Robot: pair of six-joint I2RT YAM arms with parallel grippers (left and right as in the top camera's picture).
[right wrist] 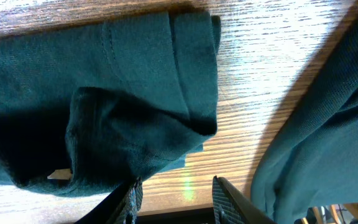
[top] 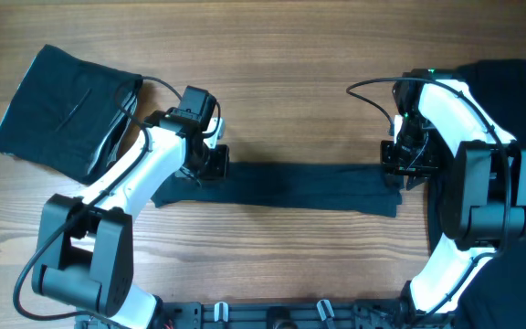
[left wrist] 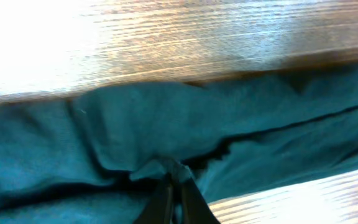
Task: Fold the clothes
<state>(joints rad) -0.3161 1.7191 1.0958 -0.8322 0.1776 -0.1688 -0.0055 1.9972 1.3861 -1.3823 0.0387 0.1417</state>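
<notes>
Overhead view: one dark navy garment (top: 290, 187) lies drawn out in a long, narrow band across the middle of the wooden table (top: 290, 73). The left gripper (top: 213, 164) is at one end of the band and the right gripper (top: 398, 164) at the other. A second garment (top: 62, 114), folded into a neat rectangle, sits at the far left corner. A loose dark heap (top: 519, 82) covers the table's right edge.

The wrist cameras show the claws. On the left wrist, the left gripper (left wrist: 174, 186) has its fingers pressed together on a raised pinch of the band (left wrist: 135, 124), which is bunched into soft ridges around it. On the right wrist, the right gripper (right wrist: 178, 182) stands partly open, with bare wood between its fingers. The band's end (right wrist: 104, 93) lies doubled over just beside one finger (right wrist: 129, 199), its hem and stitch lines plain. The heap (right wrist: 328, 124) fills that frame's right side.

Close up, the cloth reads as dark teal; from above it looks almost black.
</notes>
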